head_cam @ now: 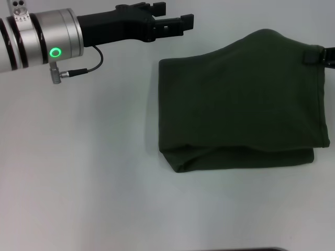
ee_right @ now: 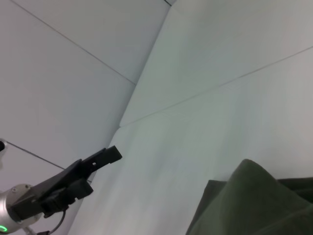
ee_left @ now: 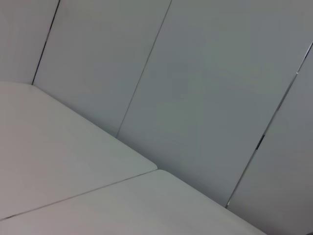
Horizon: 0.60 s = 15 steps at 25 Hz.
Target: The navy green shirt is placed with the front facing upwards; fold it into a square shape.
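Two arms share a white table [head_cam: 78,183] with one garment. Right of centre in the head view lies the shirt [head_cam: 241,104], dark olive green and already folded into a thick, roughly rectangular bundle. Its left edge is straight; along the near edge a lower layer sticks out beyond the one above. No lettering or collar shows.

At the far right corner of the bundle, the right gripper [head_cam: 319,55] pinches the cloth, and that corner rises in a peak above the rest. Only a sliver of the gripper is in view at the frame edge, but its fingers appear clamped on the fabric. The right wrist view shows the raised green fold close to the camera.

Over the far left of the table, the left gripper [head_cam: 175,23] hangs above bare table, apart from the shirt, with its fingers spread and holding nothing. Its wrist view shows only table and wall panels.

The fold looks nearly finished. The risk now lies in the lifted corner. If the right gripper pulls sideways before letting go, it could drag the top layers and open the fold. Letting go from this height could leave the corner crumpled, so the bundle would not settle square. Nothing else pins the cloth down.
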Motion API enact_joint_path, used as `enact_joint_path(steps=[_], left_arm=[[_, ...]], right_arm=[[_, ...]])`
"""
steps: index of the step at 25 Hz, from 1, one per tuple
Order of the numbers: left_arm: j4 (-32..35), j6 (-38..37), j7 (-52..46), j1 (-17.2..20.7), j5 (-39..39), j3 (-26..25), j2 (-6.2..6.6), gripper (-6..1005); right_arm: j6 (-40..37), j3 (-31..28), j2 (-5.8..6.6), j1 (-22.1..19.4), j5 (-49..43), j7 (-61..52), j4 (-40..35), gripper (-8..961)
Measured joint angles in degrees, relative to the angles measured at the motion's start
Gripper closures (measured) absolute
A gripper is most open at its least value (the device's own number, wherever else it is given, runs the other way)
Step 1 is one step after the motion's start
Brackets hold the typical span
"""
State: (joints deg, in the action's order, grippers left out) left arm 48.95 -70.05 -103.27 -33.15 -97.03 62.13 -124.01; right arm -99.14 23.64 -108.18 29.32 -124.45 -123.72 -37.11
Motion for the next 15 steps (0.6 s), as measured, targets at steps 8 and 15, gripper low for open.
enact_joint_path(steps=[8,15], left_arm=[[-0.06,0.00,0.00,-0.41,0.00,0.00,0.00,80],[-0.09,-0.08,0.00,-0.42,0.00,0.01,0.00,80]], right_arm=[[0.49,0.00,-0.01,-1.35,-0.11,-0.18,0.04,911],[3.34,0.71,-0.13,-2.21,-0.67,-0.18,0.80,905]])
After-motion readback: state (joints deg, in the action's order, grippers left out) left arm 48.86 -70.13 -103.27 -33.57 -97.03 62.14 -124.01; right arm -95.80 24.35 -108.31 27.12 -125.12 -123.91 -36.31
